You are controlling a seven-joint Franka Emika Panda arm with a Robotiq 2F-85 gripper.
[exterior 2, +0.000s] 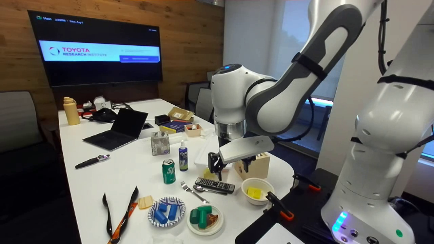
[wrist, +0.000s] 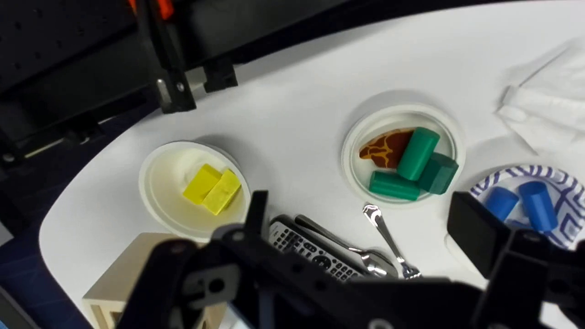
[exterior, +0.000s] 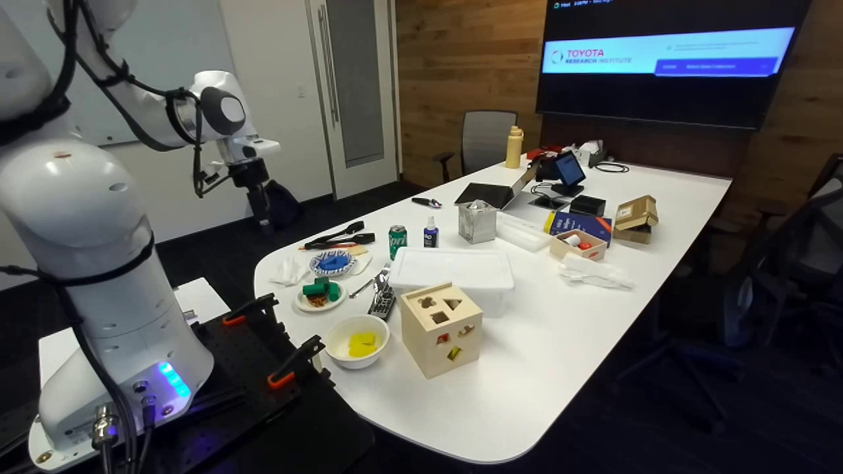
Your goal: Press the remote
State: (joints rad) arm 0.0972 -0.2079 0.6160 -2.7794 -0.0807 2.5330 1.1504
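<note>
The remote (exterior: 382,303) is a slim black bar with a silver-grey button face. It lies flat on the white table, beside a spoon, in both exterior views (exterior 2: 215,185). In the wrist view the remote (wrist: 311,249) lies below the jaws, its lower part hidden behind the gripper's black body. My gripper (wrist: 363,219) is open, with its two fingers wide apart and nothing between them. In the exterior views the gripper (exterior: 262,207) hangs in the air, higher than the table things, and its fingers (exterior 2: 234,168) are apart from the remote.
Near the remote are a spoon (exterior 2: 207,190), a fork (exterior 2: 195,192), a white bowl with yellow blocks (exterior: 336,352), a wooden cube with holes (exterior: 438,329) and a lidded plastic box (exterior: 454,266). A plate with green blocks (wrist: 352,171), a soda can (exterior 2: 168,171) and a spray bottle (exterior 2: 183,156) stand around.
</note>
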